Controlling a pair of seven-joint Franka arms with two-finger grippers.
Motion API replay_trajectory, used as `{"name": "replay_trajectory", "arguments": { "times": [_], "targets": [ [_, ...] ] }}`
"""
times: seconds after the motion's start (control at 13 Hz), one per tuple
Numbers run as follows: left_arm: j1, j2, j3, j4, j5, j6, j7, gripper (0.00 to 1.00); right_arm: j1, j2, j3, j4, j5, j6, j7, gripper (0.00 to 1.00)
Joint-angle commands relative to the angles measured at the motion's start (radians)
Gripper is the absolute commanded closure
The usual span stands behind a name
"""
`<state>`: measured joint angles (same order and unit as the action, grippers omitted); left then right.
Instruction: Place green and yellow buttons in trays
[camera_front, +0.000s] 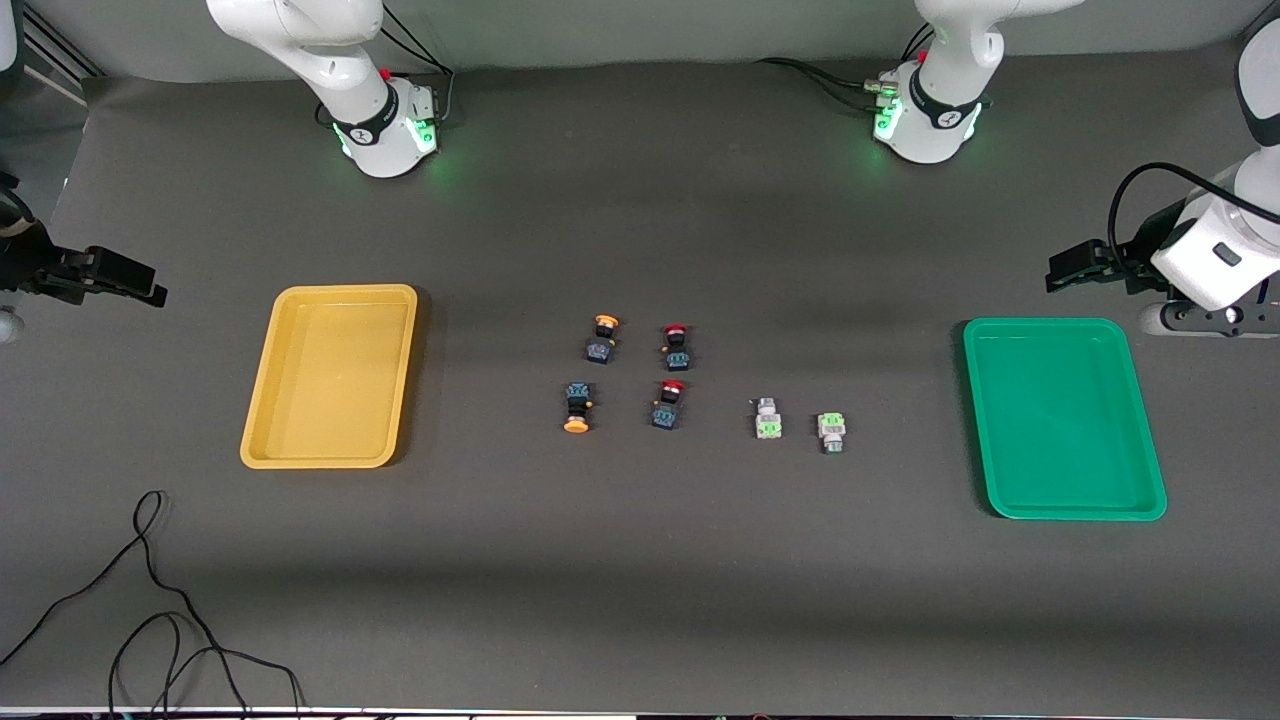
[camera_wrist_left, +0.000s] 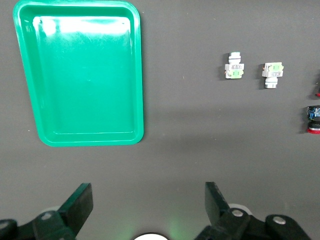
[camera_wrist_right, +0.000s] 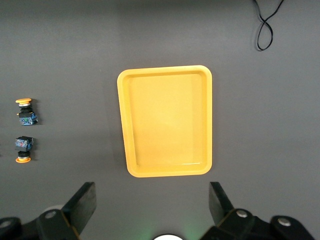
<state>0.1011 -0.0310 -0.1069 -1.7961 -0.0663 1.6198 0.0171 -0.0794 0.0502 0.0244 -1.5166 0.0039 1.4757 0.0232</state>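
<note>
Six small push buttons (camera_front: 676, 385) on dark worktop (camera_front: 640, 580), between shallow yellow plastic tray (camera_front: 262, 440) and green plastic tray (camera_front: 982, 420). Left pincer (camera_wrist_left: 145, 207) released near green tray; right pincer (camera_wrist_right: 150, 205) released near yellow tray.

The green tray (camera_wrist_left: 80, 75) is seen lying empty on the dark worktop (camera_wrist_left: 190, 145). Two grey-white buttons with green parts (camera_wrist_left: 235, 66) (camera_wrist_left: 272, 75) are laid side by side, well apart from it. The left pincer (camera_wrist_left: 147, 210) is held wide open above the worktop, nothing gripped.
</note>
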Motion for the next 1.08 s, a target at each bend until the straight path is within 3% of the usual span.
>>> {"name": "replay_trajectory", "arguments": {
  "times": [0.0, 0.31, 0.38, 0.46, 0.69, 1.0],
  "targets": [
    [0.0, -0.001, 0.001, 0.032, -0.007, -0.027, 0.004, 0.0, 0.0, -0.012, 0.0, 0.004, -0.007, 0.008, -0.052, 0.0],
    [0.002, -0.001, 0.003, 0.055, 0.062, -0.101, 0.003, 0.0, 0.0, -0.012, 0.0, 0.003, -0.009, 0.008, -0.055, 0.0],
    [0.005, -0.001, 0.003, 0.057, 0.065, -0.104, 0.01, 0.07, 0.0, -0.01, 0.0, 0.003, -0.007, 0.008, -0.055, 0.0],
    [0.003, 0.002, 0.003, 0.07, 0.065, -0.104, 0.001, 0.23, 0.0, -0.01, -0.001, 0.001, -0.009, 0.008, -0.055, 0.0],
    [-0.009, 0.031, -0.007, 0.096, 0.057, -0.115, -0.023, 0.2, 0.027, -0.021, 0.003, -0.029, -0.006, 0.006, -0.039, 0.0],
    [-0.104, 0.15, -0.069, 0.155, 0.046, -0.084, -0.247, 0.18, 0.16, -0.049, 0.003, -0.125, 0.011, 0.058, 0.09, 0.0]
  ]
}}
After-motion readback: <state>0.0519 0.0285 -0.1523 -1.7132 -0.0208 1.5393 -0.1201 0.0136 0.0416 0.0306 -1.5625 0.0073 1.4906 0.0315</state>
